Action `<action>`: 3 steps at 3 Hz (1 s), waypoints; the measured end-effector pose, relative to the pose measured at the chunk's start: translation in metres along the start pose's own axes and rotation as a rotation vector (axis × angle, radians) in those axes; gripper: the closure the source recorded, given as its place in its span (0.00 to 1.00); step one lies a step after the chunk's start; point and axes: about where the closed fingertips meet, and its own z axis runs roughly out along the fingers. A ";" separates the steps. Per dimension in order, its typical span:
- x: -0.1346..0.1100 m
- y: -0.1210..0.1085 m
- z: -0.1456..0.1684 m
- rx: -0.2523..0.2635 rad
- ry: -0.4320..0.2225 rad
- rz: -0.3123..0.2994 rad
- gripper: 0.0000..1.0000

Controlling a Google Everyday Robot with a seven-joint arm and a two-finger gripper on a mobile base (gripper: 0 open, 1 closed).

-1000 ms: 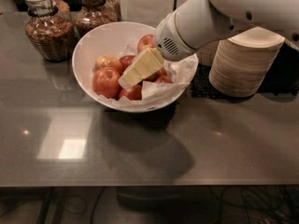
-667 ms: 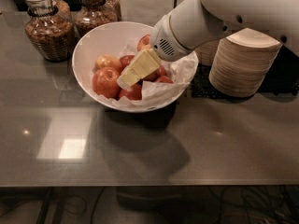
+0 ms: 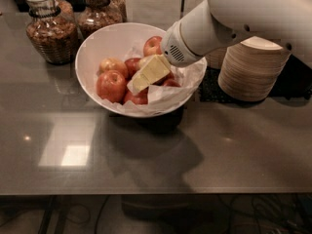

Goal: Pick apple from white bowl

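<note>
gripper (image 3: 141, 81) down inside white bowl (image 3: 92, 48), among the fruit; open or gripping, cannot tell; apple (image 3: 112, 65) just past its tip, toward the jars (image 3: 48, 35); risks: tip shoves neighbouring orange-red apple (image 3: 111, 86), snags crumpled paper (image 3: 165, 94), or takes the wrong fruit.

Forearm (image 3: 253, 13) swung lower; end effector (image 3: 135, 86) nudged lower in white bowl (image 3: 92, 48).

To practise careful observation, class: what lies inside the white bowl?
Several apples sit on crumpled paper inside the bowl. The pincer reaches in among them, covering whatever fruit lies beneath it.
</note>
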 end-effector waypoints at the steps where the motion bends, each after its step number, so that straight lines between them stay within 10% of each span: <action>1: 0.000 -0.006 0.007 -0.014 -0.021 0.025 0.00; 3: -0.003 -0.007 0.019 -0.053 -0.054 0.050 0.00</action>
